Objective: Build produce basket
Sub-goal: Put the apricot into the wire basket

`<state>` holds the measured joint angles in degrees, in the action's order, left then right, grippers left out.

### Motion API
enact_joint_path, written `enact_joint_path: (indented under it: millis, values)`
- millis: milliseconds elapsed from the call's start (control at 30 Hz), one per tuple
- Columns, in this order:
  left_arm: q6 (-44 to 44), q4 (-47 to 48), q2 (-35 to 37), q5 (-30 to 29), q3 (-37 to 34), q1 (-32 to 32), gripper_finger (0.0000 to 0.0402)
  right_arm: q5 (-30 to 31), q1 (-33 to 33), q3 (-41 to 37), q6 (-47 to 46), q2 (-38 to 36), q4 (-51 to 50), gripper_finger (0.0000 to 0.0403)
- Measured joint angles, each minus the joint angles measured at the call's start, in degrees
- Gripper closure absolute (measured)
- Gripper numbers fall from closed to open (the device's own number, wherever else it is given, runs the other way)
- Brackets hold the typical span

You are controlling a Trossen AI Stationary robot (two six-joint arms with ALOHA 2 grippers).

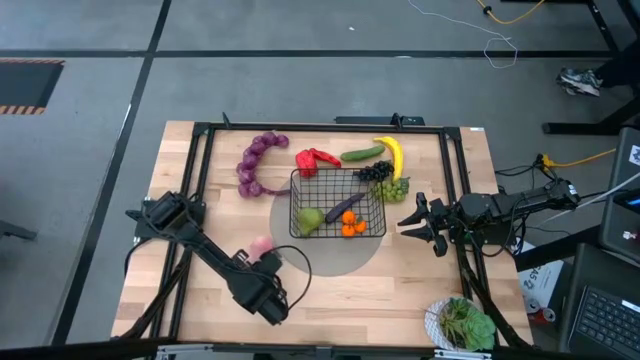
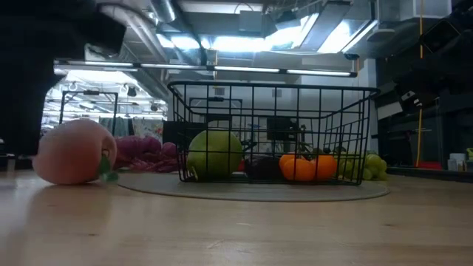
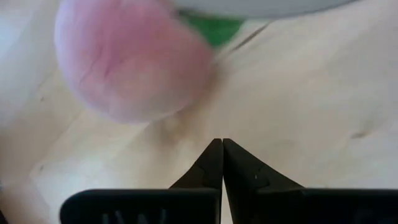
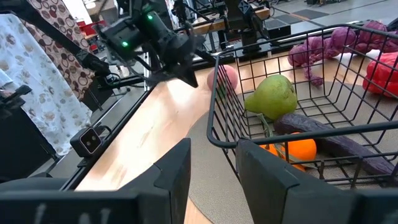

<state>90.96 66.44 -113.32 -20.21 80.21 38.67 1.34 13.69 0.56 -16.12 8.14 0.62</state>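
The left pincer [image 3: 221, 144], fingers pressed together and empty, sits just beside the pink toy peach [image 1: 259, 246] on the wooden worktop [image 1: 380, 290]. Beyond, the black wire-grid basket [image 1: 337, 204] holds a green pear [image 1: 310, 219], eggplant and oranges; the right pincer [image 1: 413, 225], half-open, waits beside it.

Black wire basket [image 1: 337, 205] upright with pear [image 1: 310, 219], eggplant [image 1: 344, 207], oranges [image 1: 352, 227]; peach [image 1: 259, 246] outside on table

One basket [image 1: 337, 203], three oranges [image 1: 352, 228], one pear [image 1: 310, 219], one peach [image 1: 260, 246] (outside it), one banana [image 1: 393, 155].
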Motion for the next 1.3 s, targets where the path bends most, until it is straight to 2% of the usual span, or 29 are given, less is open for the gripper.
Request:
enact_joint_path:
  millis: [167, 467, 600, 700, 967, 1300]
  values:
    - [-3.32, -0.08, 0.00, -8.31, 3.20, 0.75, 0.0400, 0.00, -0.01, 0.00, 0.07, 0.00, 0.00, 0.0272]
    - [-4.56, -0.33, 0.02, -9.38, 3.04, -2.36, 0.0400, 0.00, -0.01, 0.00, 0.09, 0.00, 0.00, 0.0272]
    - [-7.31, -0.66, 0.02, -8.50, 2.33, -4.42, 0.0399, 0.00, 0.00, 0.00, 0.11, 0.00, 0.00, 0.0272]
    - [-8.83, -0.66, 0.02, -5.61, 1.65, -5.70, 0.0399, -0.02, 0.00, 0.00, 0.10, 0.00, 0.00, 0.0272]
    - [-8.63, 2.02, 0.02, -1.49, 1.15, -6.08, 0.0400, -0.03, -0.01, 0.00, 0.03, 0.00, 0.00, 0.0272]
    - [0.93, 13.33, 0.02, 0.44, 1.13, -3.85, 0.0400, -0.04, 0.00, 0.00, -0.02, 0.00, 0.00, 0.0272]
